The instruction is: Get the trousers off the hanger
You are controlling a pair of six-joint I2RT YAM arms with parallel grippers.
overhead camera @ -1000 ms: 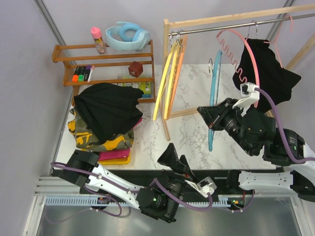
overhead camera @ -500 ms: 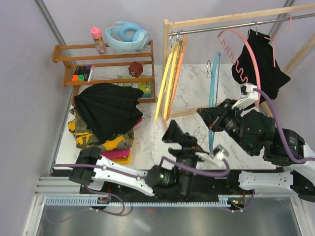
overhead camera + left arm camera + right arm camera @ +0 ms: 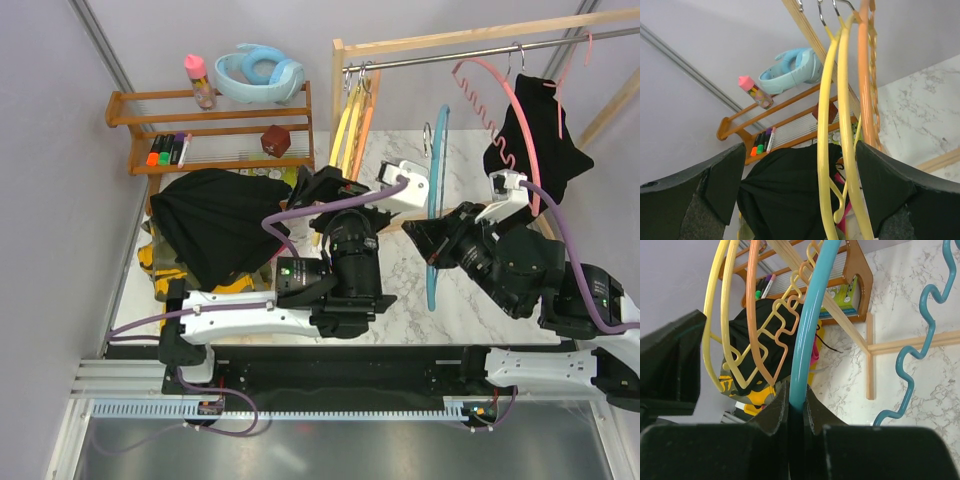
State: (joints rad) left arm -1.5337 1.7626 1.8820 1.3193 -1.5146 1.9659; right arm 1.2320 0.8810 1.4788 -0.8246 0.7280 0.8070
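The clothes rack (image 3: 338, 150) spans the back of the marble surface (image 3: 400, 290), its rail running off to the right. On the left of the surface lies a heap of trousers (image 3: 215, 225), a black pair on top and a camouflage pair (image 3: 150, 262) under it. One black pair (image 3: 545, 150) hangs on the pink hanger (image 3: 510, 100) at the far right of the rail, so the job looks nearly finished, with this pair left to pull off.

The right end effector (image 3: 795, 405) is clenched on the lower arc of the bare blue hanger (image 3: 435, 200), just left of the pink one. The left end effector (image 3: 800, 167) is released, its fingers spread wide and raised close to the two yellow hangers (image 3: 832, 125) and the orange hanger (image 3: 865, 75), which carry nothing.

The step in hand seems to be the return of the bare blue hanger to the rail. The next move calls for the blue hanger's hook to go over the rail.

The bare hangers crowd the left end of the rail, and the right arm sits between the left arm and the trousers. A wooden shelf (image 3: 210, 130) stands well to the left, with a pale blue ring (image 3: 260, 70), a pink bottle (image 3: 200, 80), markers (image 3: 168, 150) and a red block (image 3: 277, 138).
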